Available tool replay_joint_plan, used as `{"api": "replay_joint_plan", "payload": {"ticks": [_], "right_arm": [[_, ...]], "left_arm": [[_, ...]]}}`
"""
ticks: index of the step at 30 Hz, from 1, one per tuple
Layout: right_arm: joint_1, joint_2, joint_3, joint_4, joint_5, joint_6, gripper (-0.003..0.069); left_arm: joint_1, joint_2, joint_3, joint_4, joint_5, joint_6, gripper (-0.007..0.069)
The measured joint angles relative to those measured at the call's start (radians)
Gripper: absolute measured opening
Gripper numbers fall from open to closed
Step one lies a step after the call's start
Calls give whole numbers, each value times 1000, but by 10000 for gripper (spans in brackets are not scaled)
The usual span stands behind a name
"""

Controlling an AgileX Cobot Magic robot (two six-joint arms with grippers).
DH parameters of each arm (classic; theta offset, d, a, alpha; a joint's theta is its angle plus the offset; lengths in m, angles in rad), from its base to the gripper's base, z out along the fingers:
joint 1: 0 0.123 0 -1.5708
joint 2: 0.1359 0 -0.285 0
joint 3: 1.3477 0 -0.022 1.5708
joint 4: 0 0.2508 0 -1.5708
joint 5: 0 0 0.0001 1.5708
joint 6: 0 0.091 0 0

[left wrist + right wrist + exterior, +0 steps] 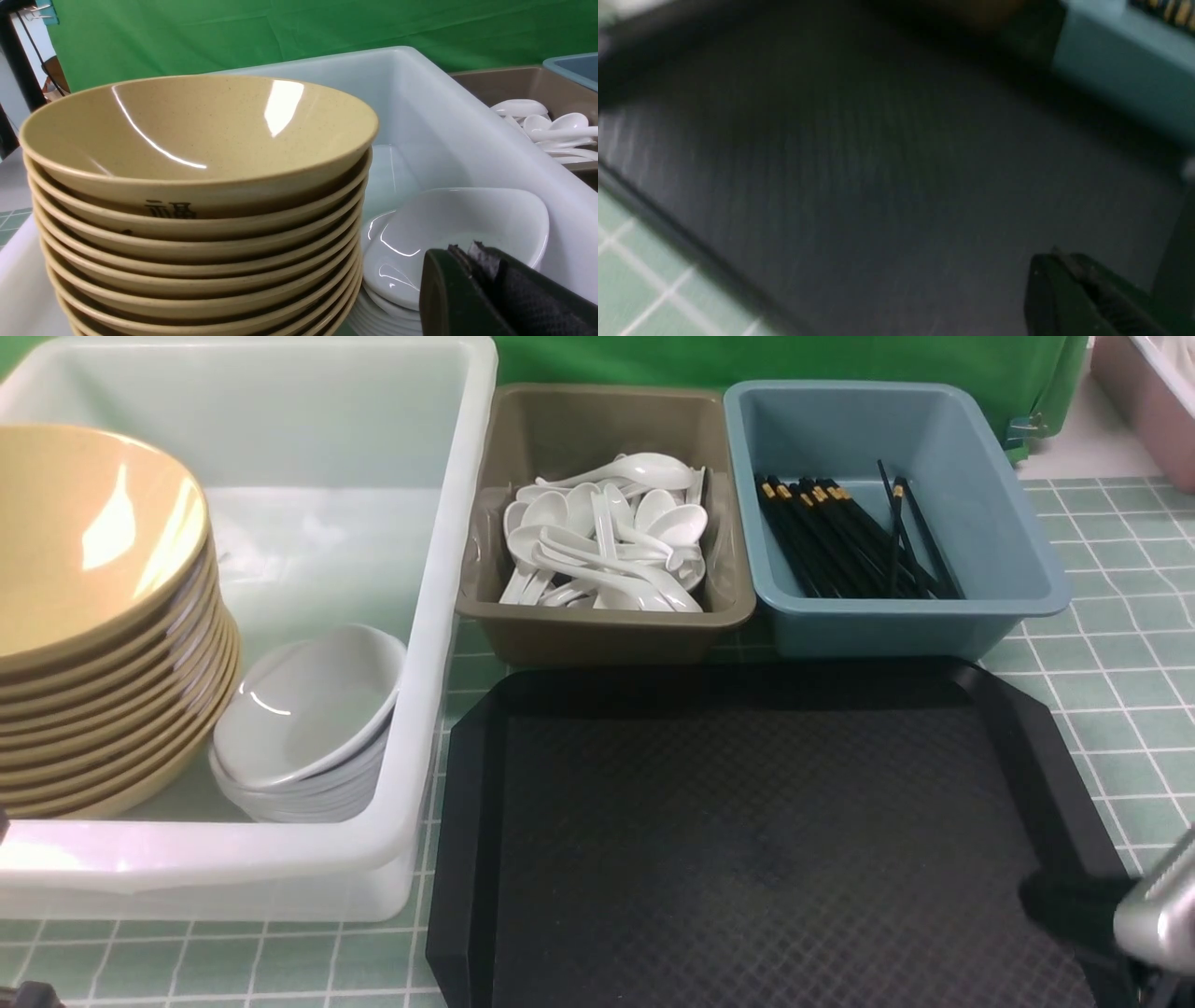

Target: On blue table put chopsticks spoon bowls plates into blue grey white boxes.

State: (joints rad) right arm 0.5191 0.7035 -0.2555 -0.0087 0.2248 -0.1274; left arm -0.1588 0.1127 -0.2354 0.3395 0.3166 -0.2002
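Observation:
The white box (280, 411) holds a stack of yellow bowls (93, 616) and a stack of white plates (308, 728). The grey box (607, 635) holds several white spoons (607, 541). The blue box (934, 420) holds black chopsticks (850, 537). My left gripper (462, 249) is shut and empty, just in front of the white plates (448, 233) and beside the yellow bowls (196, 140). My right gripper (1057, 255) is shut and empty, low over the black tray (878, 163). That view is blurred. The right arm (1158, 915) shows at the tray's near right corner.
The black tray (747, 859) lies in front of the grey and blue boxes with nothing on it. The table has a green tiled cover (1111, 691). A green backdrop (840, 359) stands behind the boxes. A pink bin (1148, 392) is at the far right.

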Motion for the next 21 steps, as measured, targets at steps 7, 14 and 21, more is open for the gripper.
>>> {"api": "replay_joint_plan", "payload": {"ticks": [7, 14, 21], "right_arm": [[-1, 0, 134, -1, 54, 142, 36], [-97, -156, 268, -3, -116, 404, 36], [-291, -510, 279, -4, -200, 187, 41]], "left_arm": [[0, 0, 0, 0, 0, -1, 2], [0, 0, 1, 0, 0, -1, 2], [0, 0, 1, -1, 2, -1, 2]]}}
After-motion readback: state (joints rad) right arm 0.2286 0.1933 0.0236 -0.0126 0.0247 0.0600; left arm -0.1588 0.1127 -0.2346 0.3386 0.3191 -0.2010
